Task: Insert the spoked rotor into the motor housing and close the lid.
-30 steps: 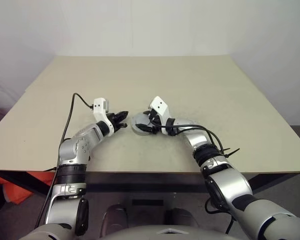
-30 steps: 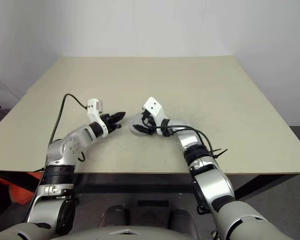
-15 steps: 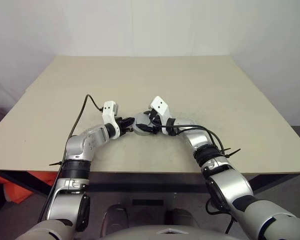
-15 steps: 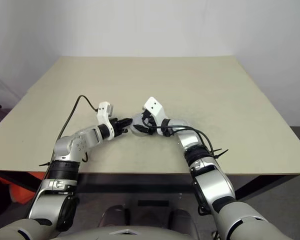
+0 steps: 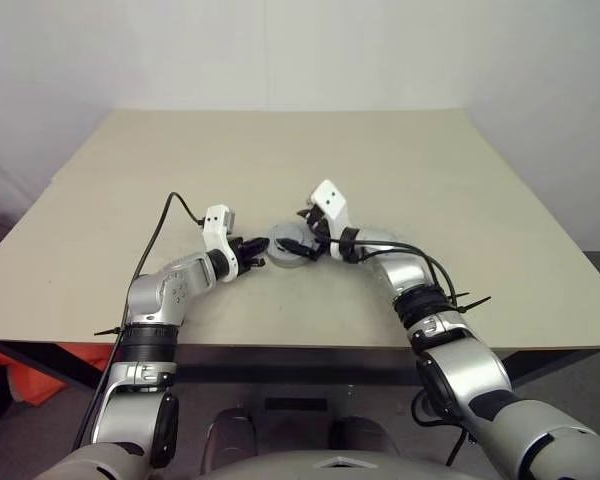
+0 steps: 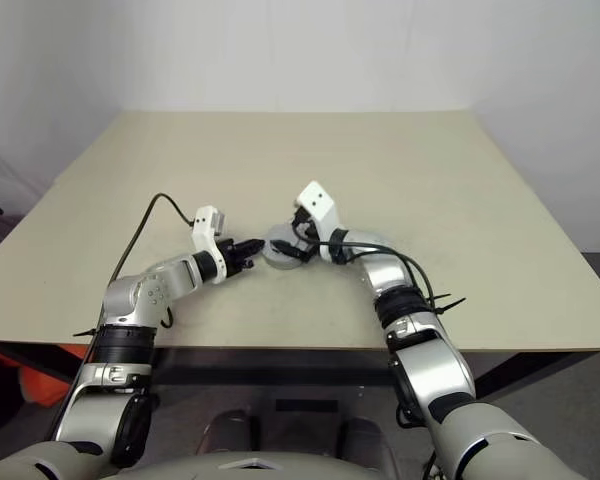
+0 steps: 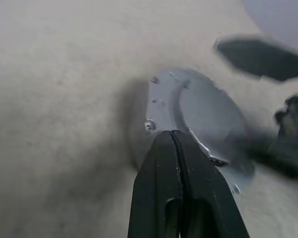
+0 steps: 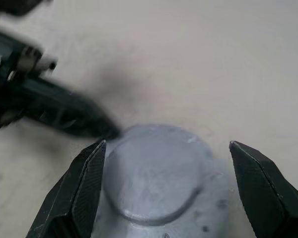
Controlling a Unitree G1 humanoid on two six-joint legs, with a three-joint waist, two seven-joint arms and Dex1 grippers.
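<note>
Silver-grey metal unit, round, with a raised circular cover on a flat flanged base: the motor housing, seen with its lid on. It is laid flat on the beige table, near the front edge and about midway across, with the domed face turned upward. No long axis can be told from the head views, the outline being close to round; in the left wrist view the base plate is seen to extend past the dome, with small screw heads around its rim. The copper windings and the spoked rotor cannot be made out beneath the cover.

Left gripper: black fingers pressed together with nothing between them. The closed tips are set against the housing's rim on the robot's left side; whether they actually touch cannot be told for certain, though in the left wrist view they overlap the dome's edge.

Right gripper: fingers spread wide, one to each side of the dome, nothing gripped. It is held just above and slightly behind the housing, on the robot's right side, pointed toward the left gripper.

Both grippers are thus placed at opposite sides of the housing, which is lying between them.
</note>
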